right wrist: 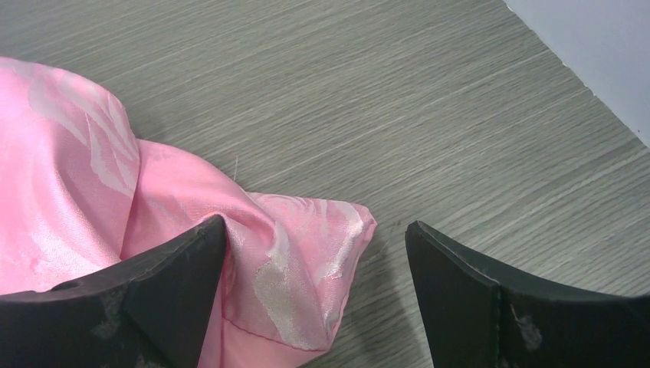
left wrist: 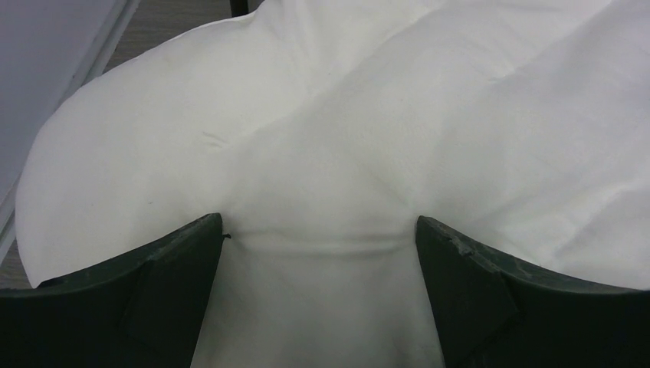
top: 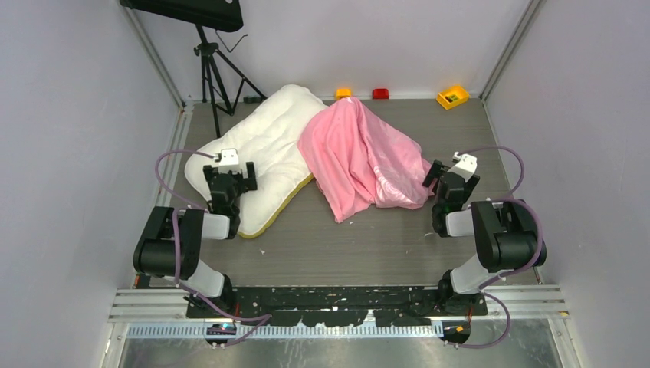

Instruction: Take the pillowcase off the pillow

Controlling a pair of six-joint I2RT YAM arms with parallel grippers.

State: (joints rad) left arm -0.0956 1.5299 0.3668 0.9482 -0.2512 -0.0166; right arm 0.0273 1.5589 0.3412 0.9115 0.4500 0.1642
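Grey table [right wrist: 429, 100]: left claw [left wrist: 318, 230] wide open, empty, over pillow [left wrist: 345, 115]; right claw [right wrist: 314, 226] wide open, empty, astride pillowcase [right wrist: 69, 176] corner.

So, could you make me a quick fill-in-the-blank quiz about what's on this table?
1. The pillow under the left pincer is ____ in colour.
2. The pillowcase is pink and lies on the pillow's ____ side in the top view.
3. The right pincer has a corner of the ____ between its fingers.
4. Both pincers are ____, gripping nothing.
Missing words: white; right; pillowcase; open.
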